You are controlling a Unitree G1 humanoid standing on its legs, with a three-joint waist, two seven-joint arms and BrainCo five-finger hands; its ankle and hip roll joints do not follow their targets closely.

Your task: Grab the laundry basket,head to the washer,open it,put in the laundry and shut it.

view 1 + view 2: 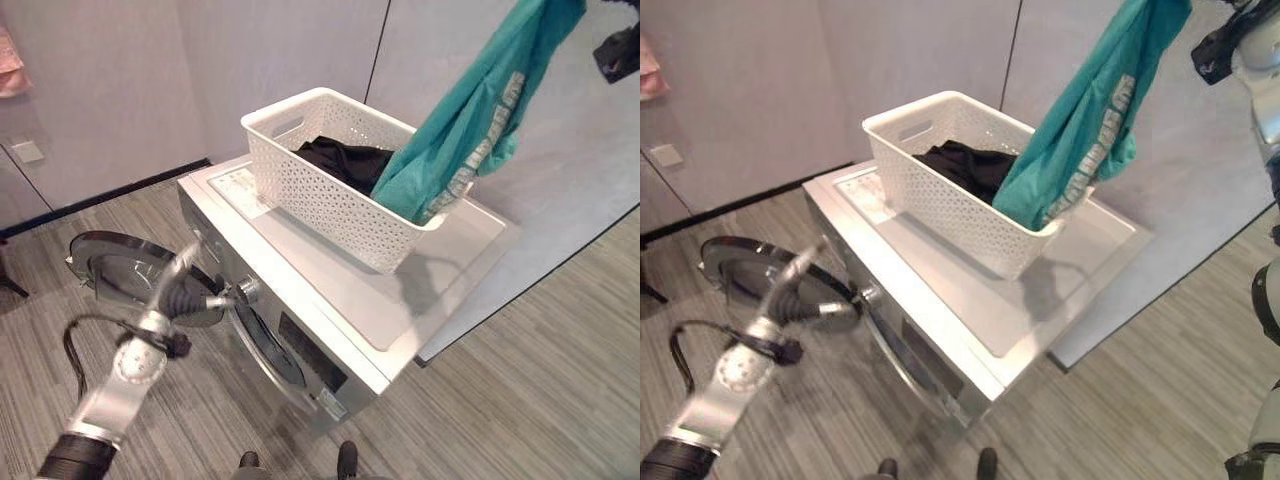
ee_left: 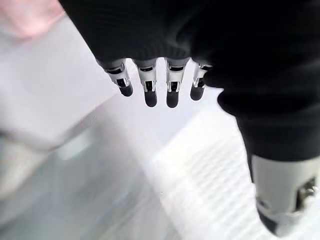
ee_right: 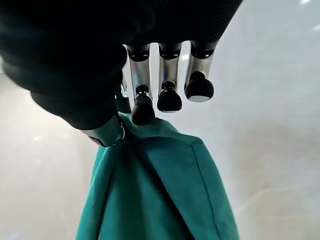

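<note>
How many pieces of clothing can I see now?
2: the teal garment hanging from the right hand above the white basket, and a black garment inside it. More may lie underneath.

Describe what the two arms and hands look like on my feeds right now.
The left arm is silver-grey metal with a perforated round joint and a dark ribbed section near its base. The left hand has a dark ribbed cover over its back, with silver fingers ending in dark rounded tips. The right hand matches it: dark ribbed cover, silver fingers, black tips.
</note>
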